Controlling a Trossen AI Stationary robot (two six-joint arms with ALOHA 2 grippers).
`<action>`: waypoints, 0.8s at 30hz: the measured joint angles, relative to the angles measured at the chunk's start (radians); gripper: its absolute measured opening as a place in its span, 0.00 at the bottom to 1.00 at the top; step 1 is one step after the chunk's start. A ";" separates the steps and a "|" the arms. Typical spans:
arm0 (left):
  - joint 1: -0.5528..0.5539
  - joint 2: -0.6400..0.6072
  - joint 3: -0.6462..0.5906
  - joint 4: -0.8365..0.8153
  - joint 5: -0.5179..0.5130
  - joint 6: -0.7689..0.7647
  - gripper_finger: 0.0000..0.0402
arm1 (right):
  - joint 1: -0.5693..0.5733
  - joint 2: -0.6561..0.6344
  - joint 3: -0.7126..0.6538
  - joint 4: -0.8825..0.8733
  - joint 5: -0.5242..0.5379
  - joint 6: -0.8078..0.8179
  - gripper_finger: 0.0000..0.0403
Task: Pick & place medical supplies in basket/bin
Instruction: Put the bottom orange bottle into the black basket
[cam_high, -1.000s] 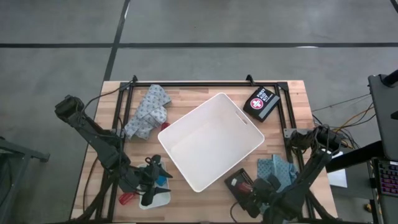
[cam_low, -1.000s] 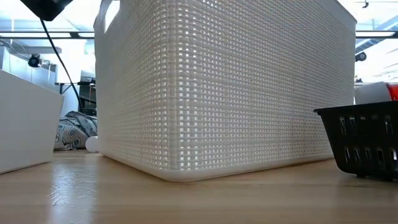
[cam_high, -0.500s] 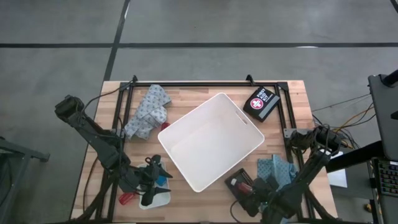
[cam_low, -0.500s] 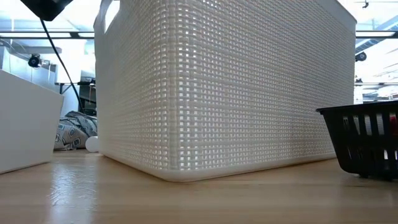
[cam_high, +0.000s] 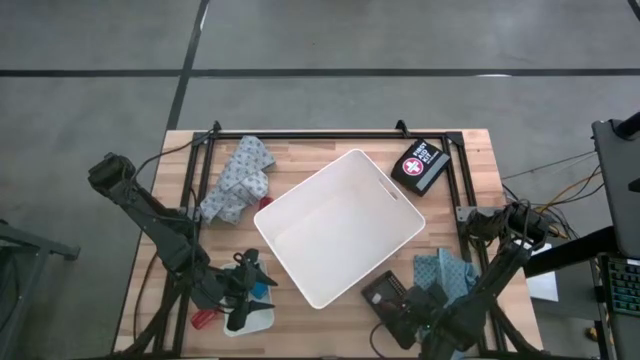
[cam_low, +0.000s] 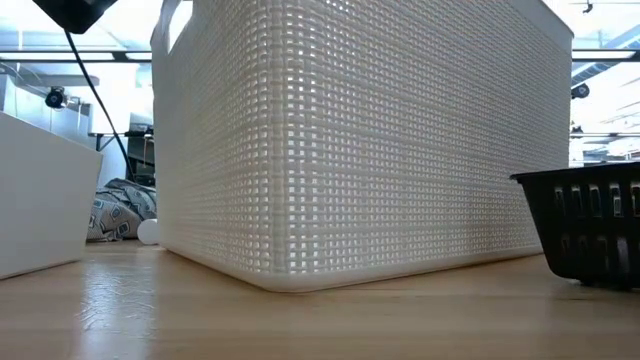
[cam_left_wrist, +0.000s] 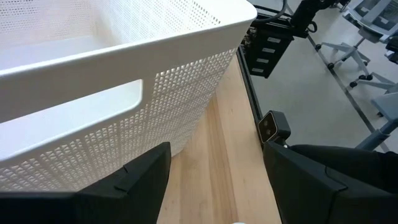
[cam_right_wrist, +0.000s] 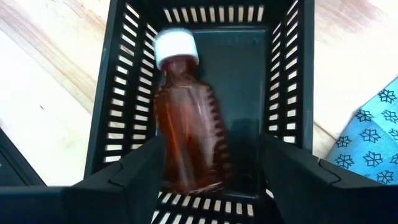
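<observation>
While the right gripper (cam_right_wrist: 208, 180) hangs over a black crate (cam_right_wrist: 118, 93), fingers apart, an amber bottle (cam_right_wrist: 189, 134) lies between them. Left gripper (cam_left_wrist: 214, 180), parted and empty, faces the bin (cam_left_wrist: 124, 74).

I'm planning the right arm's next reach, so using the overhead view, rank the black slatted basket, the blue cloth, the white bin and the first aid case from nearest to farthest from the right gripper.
From the right gripper:
1. Black slatted basket, directly beneath it at the near edge.
2. Blue cloth, just beside it, toward the right edge.
3. White bin, table centre.
4. First aid case, far right corner.
</observation>
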 joint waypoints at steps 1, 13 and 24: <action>0.000 0.000 0.000 0.000 0.000 0.000 0.65 | 0.000 0.000 0.000 0.001 0.000 -0.009 0.63; 0.000 0.000 0.000 0.000 0.000 0.000 0.65 | 0.000 -0.002 0.000 -0.019 0.051 -0.022 0.65; 0.000 0.000 0.000 0.000 0.000 0.000 0.65 | 0.037 -0.041 0.087 0.048 0.375 -0.294 0.66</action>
